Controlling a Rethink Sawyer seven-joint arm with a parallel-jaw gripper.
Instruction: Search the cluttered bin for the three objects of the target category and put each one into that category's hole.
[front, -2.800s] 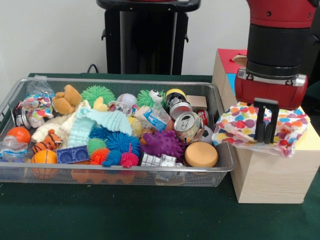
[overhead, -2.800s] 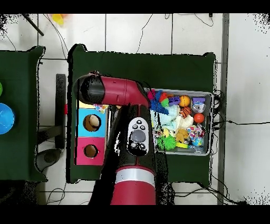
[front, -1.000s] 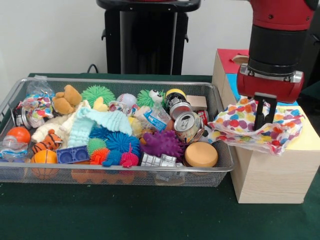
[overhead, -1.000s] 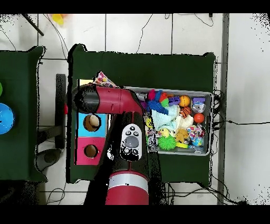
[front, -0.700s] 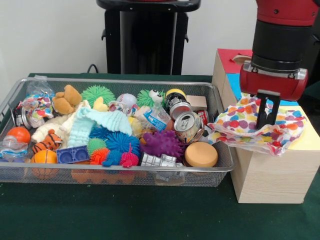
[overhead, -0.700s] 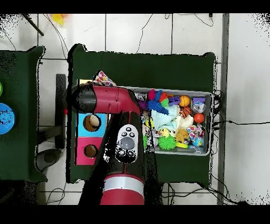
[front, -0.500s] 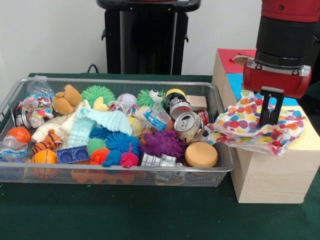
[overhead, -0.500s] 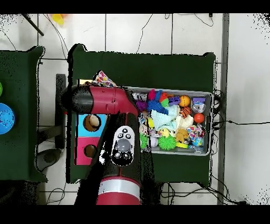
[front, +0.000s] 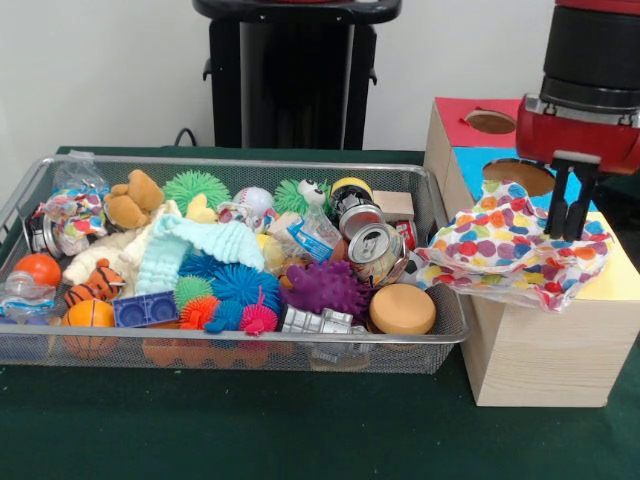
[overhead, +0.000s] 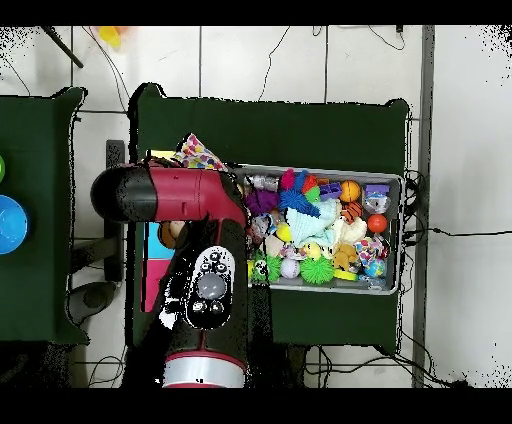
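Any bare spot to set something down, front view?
Green tabletop in front of the mesh bin and wooden box is bare. The bin is packed full; the box top is mostly under the polka-dot plastic and claw.

The end effector (front: 572, 212) has released the spotted cloth (front: 510, 250) and risen.

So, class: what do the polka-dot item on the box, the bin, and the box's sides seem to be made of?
Polka-dot item: thin printed plastic, slightly shiny; it folds and drapes.
Bin: silvery wire mesh; contents show through.
Box sides: pale wood, probably plywood; grain lines visible.
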